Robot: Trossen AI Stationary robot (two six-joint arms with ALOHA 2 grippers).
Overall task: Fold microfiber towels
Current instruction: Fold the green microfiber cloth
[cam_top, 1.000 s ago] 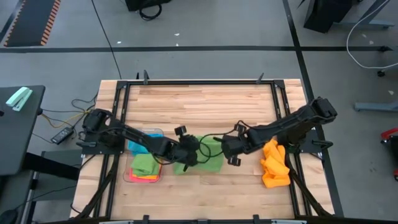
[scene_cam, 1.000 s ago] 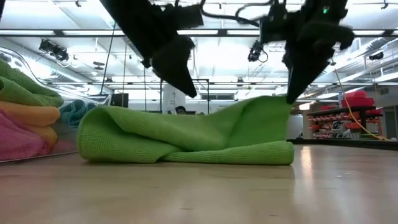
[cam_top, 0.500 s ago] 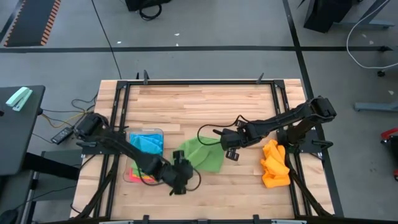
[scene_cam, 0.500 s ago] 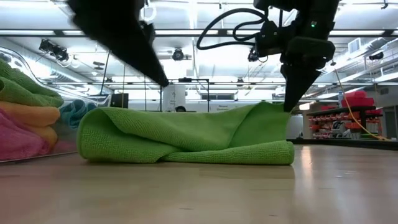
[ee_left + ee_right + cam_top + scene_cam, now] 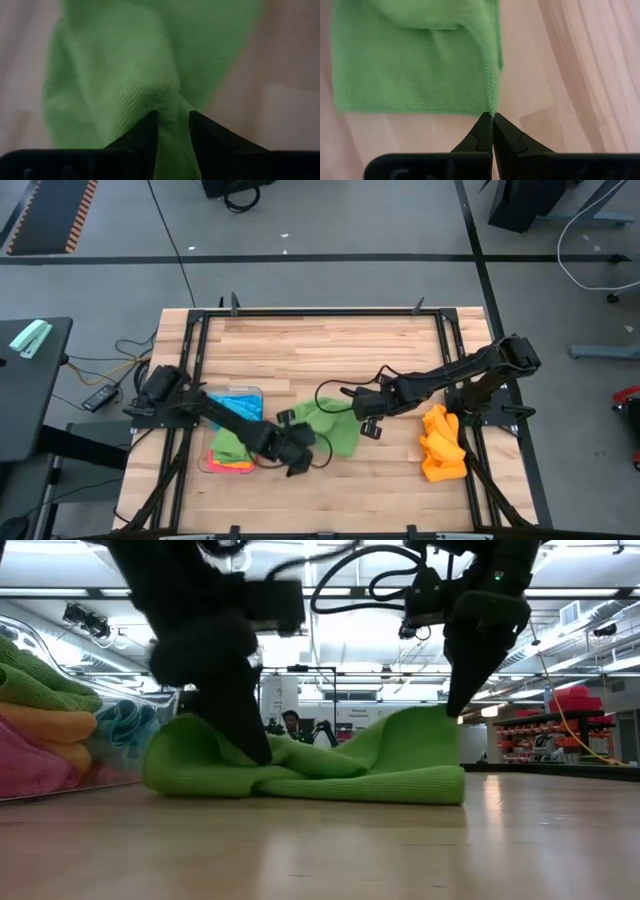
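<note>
Green towel point(image 5: 330, 430); orange towels point(image 5: 441, 443); tray stack point(image 5: 232, 448) seemingly green, orange, pink.

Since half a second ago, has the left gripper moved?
Yes. In the high view the left gripper has moved away from the table's near edge, down onto the green towel, closer to the clear tray.

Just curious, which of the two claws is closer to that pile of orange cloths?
The right one. The right gripper pinches the green towel just left of the orange towels; the left gripper is part open at that towel's far side, beside the tray.
</note>
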